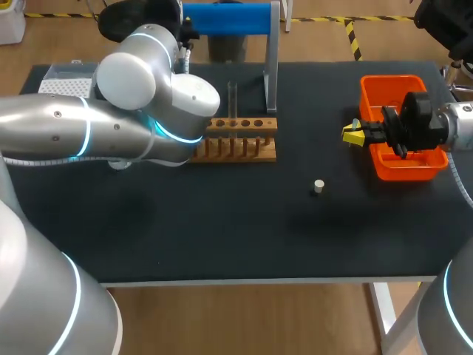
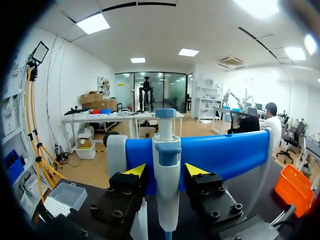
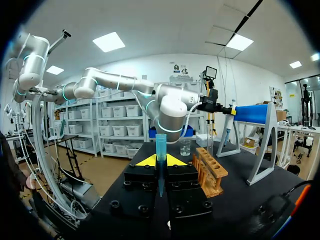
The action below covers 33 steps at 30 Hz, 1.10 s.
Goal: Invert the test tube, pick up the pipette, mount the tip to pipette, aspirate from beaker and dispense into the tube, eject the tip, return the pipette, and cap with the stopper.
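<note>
While your left gripper [image 2: 165, 171] straddles the pipette [image 2: 166, 150] at the blue stand [image 2: 225, 155], though I cannot tell whether it actually grips it, your right gripper [image 3: 160, 161] is closed on the blue tip [image 3: 160, 142], held upright. It sits at the orange bin's [image 1: 392, 79] edge, probably offering that tip for mounting.

Chinese characters, such as 信, can be read on the back wall.

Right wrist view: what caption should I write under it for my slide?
Blue pipette tip clamped in the right gripper, facing the wooden rack and left arm.
</note>
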Tool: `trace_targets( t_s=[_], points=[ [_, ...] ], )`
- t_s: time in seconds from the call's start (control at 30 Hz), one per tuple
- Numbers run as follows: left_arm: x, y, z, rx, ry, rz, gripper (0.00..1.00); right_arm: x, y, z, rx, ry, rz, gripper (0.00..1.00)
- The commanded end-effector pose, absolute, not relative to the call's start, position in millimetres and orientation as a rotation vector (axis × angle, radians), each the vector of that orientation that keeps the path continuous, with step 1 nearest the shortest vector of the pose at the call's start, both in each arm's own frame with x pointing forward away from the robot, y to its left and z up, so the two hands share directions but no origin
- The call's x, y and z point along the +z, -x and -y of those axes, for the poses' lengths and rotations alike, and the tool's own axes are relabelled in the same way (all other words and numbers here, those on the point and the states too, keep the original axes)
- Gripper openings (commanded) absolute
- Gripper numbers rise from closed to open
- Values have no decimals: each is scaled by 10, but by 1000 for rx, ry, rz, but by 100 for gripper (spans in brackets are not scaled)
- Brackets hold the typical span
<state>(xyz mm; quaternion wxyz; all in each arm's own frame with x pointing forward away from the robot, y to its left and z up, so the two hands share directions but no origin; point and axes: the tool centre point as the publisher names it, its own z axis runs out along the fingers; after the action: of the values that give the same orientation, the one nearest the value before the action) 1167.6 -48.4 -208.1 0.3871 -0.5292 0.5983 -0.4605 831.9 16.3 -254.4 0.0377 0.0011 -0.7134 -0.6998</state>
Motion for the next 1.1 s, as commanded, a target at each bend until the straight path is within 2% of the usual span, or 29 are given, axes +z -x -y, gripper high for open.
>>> trace_targets(
  t_s=[0.03,0.07,0.1,0.17,0.2,0.7,1.1],
  points=[
    [-2113,-11700,494,-1175,1346,-1519,30,-2541,-8312,-161,-2146,-3,2191,0],
    [-2114,-11699,495,-1175,1346,-1519,29,-2541,-8312,-161,-2146,-3,2191,0],
    [-2114,-11697,496,-1175,1347,-1519,17,-2541,-8312,-161,-2146,-3,2191,0],
    [-2114,-11695,497,-1175,1349,-1518,4,-2541,-8312,-161,-2146,-3,2191,0],
    [-2114,-11695,497,-1174,1349,-1518,0,-2541,-8312,-161,-2146,-3,2191,0],
    [-1631,-11656,510,-1217,1263,-1516,0,-2541,-8312,-161,-2146,-3,2191,0],
    [-1169,-11331,579,-1339,1093,-1729,0,-2541,-8312,-161,-2146,-3,2191,0]
  ],
)
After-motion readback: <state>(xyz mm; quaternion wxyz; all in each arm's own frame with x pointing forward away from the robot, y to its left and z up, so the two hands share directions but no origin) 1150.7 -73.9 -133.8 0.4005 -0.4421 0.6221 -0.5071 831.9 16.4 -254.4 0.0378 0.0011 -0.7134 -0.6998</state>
